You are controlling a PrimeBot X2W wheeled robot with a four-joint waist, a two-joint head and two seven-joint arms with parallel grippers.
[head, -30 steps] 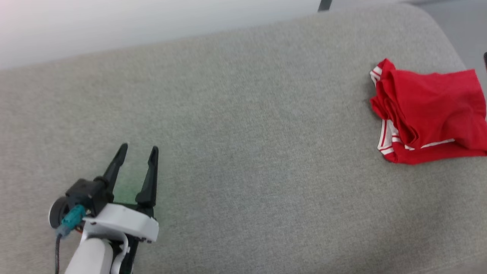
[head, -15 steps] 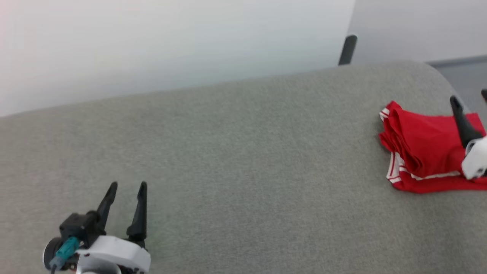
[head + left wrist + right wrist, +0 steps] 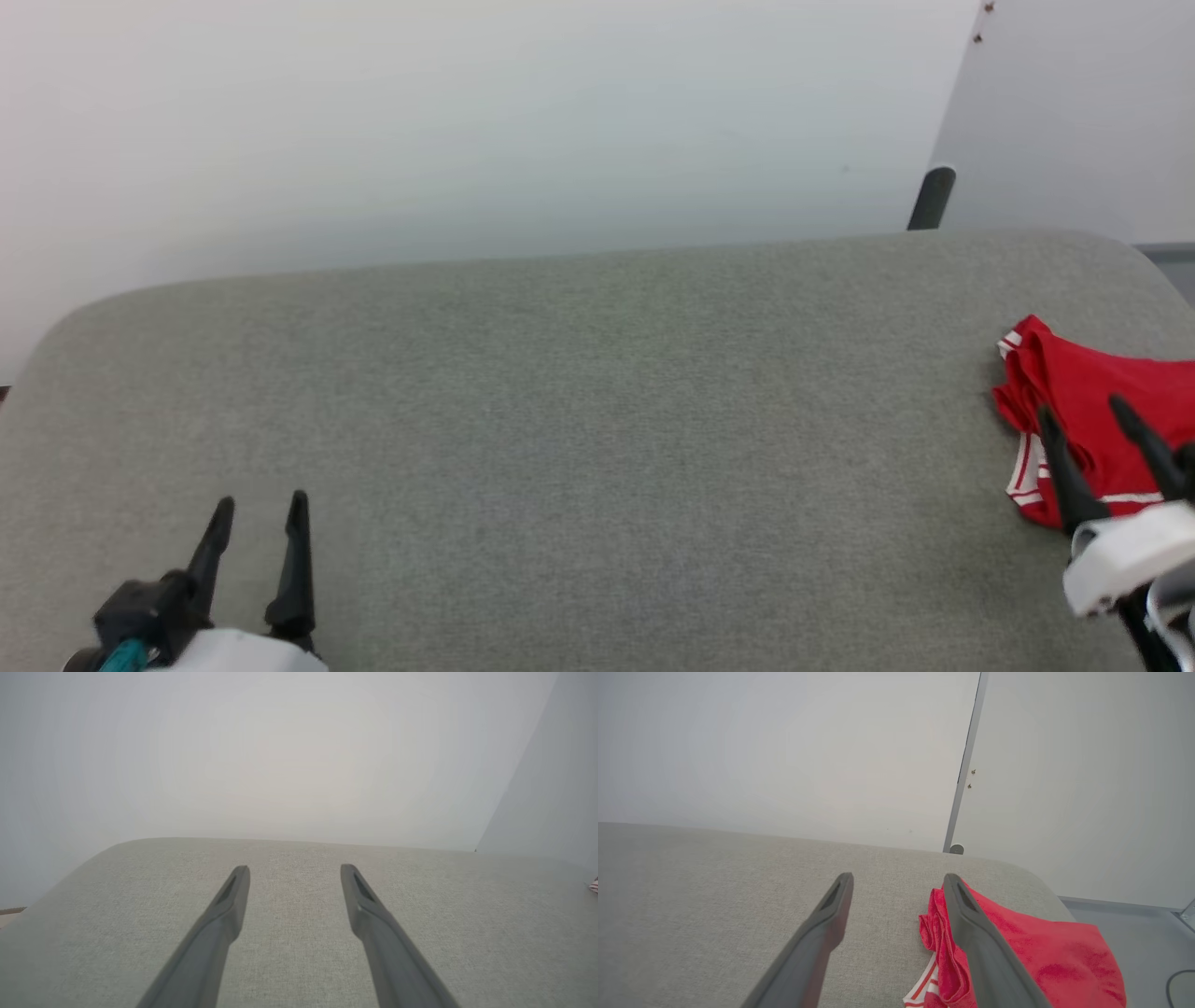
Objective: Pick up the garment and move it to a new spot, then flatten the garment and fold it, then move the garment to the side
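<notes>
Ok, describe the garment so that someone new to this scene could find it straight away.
Start from the wide grey fabric-covered surface in front of the white wall. At its far right end, by the open right gripper, lies the garment: a crumpled red shirt with white-and-red striped trim. It is the one brightly coloured thing on the plain grey fabric.

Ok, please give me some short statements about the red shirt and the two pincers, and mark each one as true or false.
1. The garment is red with white stripe trim. True.
2. It lies spread flat in the middle of the grey cushion. False: it is bunched up near the cushion's right end.
3. The left pincer is open and empty. True.
4. The right pincer is shut on the garment. False: it is open and grips nothing.
</notes>
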